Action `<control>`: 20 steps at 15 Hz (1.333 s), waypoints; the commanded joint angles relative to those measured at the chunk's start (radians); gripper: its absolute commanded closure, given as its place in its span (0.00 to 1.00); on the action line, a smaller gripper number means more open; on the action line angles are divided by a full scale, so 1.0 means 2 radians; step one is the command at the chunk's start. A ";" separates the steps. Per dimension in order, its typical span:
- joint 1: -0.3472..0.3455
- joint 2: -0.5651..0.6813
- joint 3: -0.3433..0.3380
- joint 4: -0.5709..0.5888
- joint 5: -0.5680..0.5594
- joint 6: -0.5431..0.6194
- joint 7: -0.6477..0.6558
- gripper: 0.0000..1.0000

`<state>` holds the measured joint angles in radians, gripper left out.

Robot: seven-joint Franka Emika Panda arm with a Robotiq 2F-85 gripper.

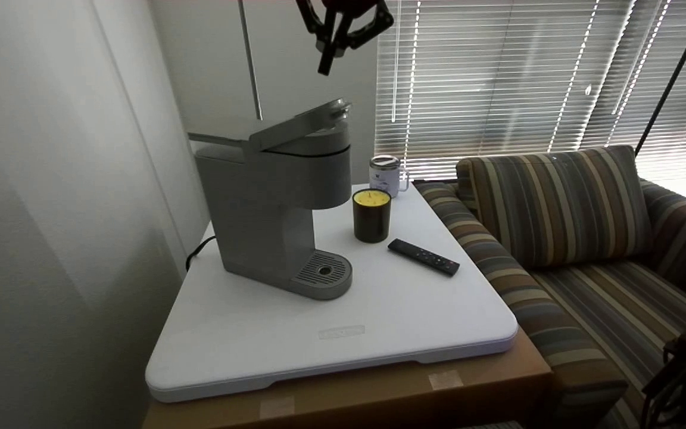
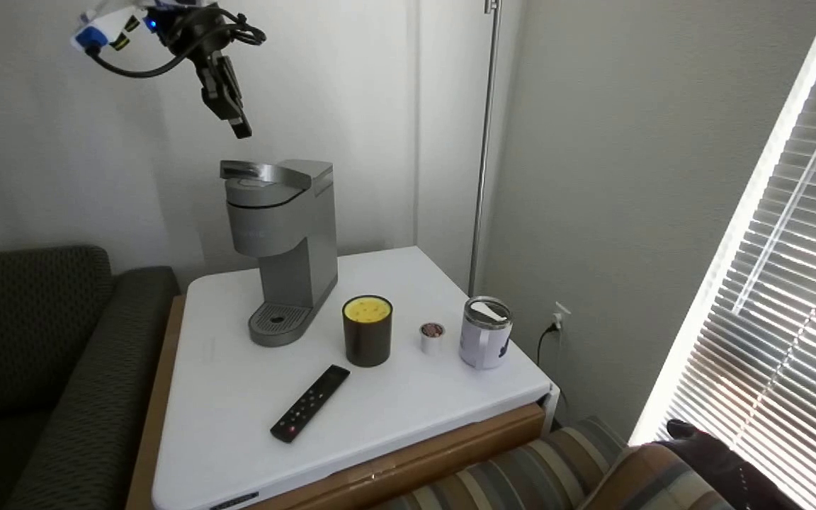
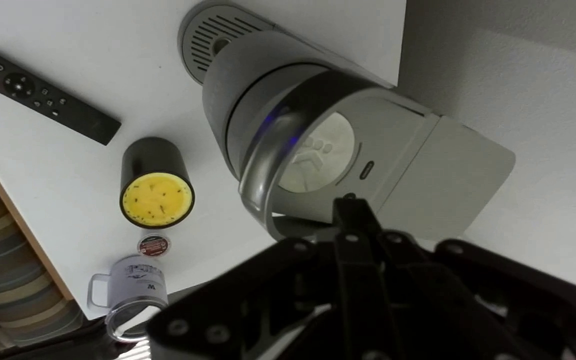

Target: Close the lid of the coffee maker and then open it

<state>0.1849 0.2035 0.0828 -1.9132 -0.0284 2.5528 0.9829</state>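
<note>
Coffee maker (image 1: 271, 196) stands on the white tabletop (image 1: 242, 339), left of centre in an exterior view, its lid (image 1: 301, 126) slanting upward toward the front. At the top of that frame, the gripper (image 1: 325, 64) hangs apart from the lid, its fingers together with nothing between them. Right of centre sit a candle (image 1: 371, 215) and, lower, a remote (image 1: 423, 257) (a mug (image 1: 384, 177) shows higher up).
</note>
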 commanded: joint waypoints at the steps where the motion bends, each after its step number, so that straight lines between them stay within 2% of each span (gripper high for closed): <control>1: 0.013 0.010 -0.016 0.015 -0.031 -0.020 0.041 1.00; 7: 0.007 -0.011 -0.040 -0.002 -0.085 -0.028 0.114 1.00; 14: 0.004 0.001 -0.029 -0.009 -0.061 -0.105 0.123 1.00; 20: 0.010 0.023 -0.015 -0.007 -0.059 -0.098 0.135 1.00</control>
<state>0.2006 0.2304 0.0410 -1.9341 -0.1665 2.3558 1.2475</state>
